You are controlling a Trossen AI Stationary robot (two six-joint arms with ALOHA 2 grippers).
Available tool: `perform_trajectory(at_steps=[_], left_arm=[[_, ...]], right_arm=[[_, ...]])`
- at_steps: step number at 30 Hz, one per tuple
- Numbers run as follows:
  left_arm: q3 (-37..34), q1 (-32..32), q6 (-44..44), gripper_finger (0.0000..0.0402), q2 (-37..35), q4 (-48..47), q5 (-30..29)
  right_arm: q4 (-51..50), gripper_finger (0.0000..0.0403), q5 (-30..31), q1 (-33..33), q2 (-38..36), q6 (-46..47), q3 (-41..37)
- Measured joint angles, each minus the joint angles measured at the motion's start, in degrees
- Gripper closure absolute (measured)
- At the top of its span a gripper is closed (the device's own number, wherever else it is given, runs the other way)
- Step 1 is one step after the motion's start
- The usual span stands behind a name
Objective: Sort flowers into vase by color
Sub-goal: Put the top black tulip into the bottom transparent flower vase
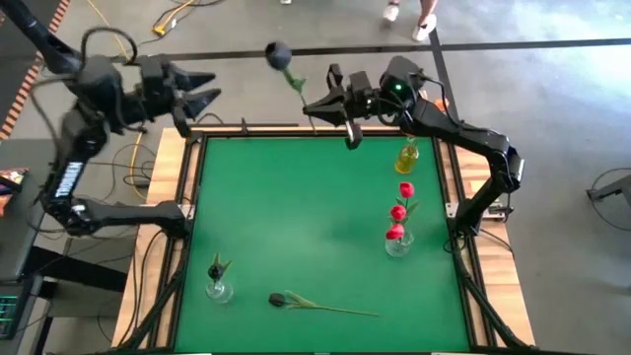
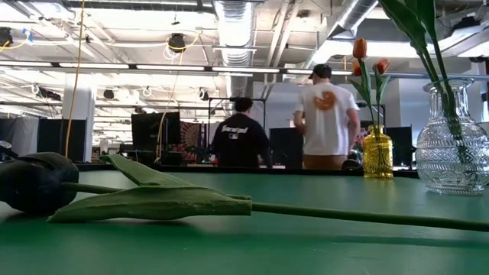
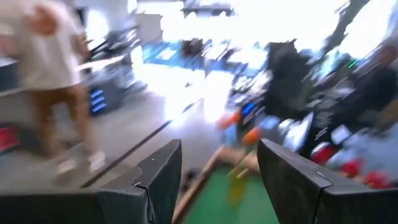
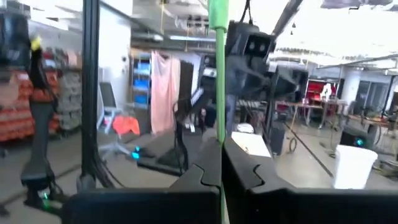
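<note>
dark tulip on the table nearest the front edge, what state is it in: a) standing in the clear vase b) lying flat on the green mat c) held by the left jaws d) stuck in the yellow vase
b: the dark tulip lies flat on the green mat, its stem stretched out along the surface, apart from the clear vase beside it.

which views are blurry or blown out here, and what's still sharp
Left wrist view: motion-smeared throughout, windows blown out white, only the open left gripper reads clearly. Right wrist view: mild blur, thin green stem clamped in the right gripper. Low view: sharp, dark tulip head looming close. High view: evenly lit.
</note>
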Motion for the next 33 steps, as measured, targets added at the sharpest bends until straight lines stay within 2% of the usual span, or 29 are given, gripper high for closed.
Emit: perform_trajectory(at_steps=[4, 8, 12, 16, 19, 22, 26, 33], left_arm=[[-16.07, -3.22, -8.23, 0.0203, -3.56, 22.46, 4.51], [-28.4, -7.63, -13.07, 0.0203, -4.26, 40.72, 2.74], [-35.62, -11.6, -13.82, 0.0203, -3.28, 53.85, -1.11], [-38.66, -16.46, -13.15, 0.0204, -0.04, 62.05, -2.57], [-38.72, -20.03, -10.12, 0.0211, 3.04, 65.27, -2.47], [-38.72, -22.19, -6.22, 0.022, 4.94, 68.89, -5.06], [-38.72, -23.0, -3.3, 0.0225, 6.06, 72.37, -8.41], [-38.72, -23.0, -4.49, 0.0225, 6.02, 72.46, -6.97]], right_arm=[[0.06, 0.038, 0.04, 0.24, 0.0, 4.46, 0.0], [-1.0, 0.038, 0.09, 1.94, 0.04, 6.37, -0.02], [-2.31, 0.038, 1.21, 3.92, 0.04, 6.52, -0.04], [-2.92, 0.0379, 1.93, 5.01, 0.17, 6.22, -0.04], [-4.49, 0.0379, 3.18, 5.63, 0.41, 5.32, -0.04], [-5.82, 0.0379, 3.61, 5.64, 0.5, 4.99, -0.09], [-6.34, 0.0379, 3.66, 5.58, 0.46, 4.97, -0.09], [-8.8, 0.0379, 5.34, 5.58, 0.46, 3.12, -0.09]])
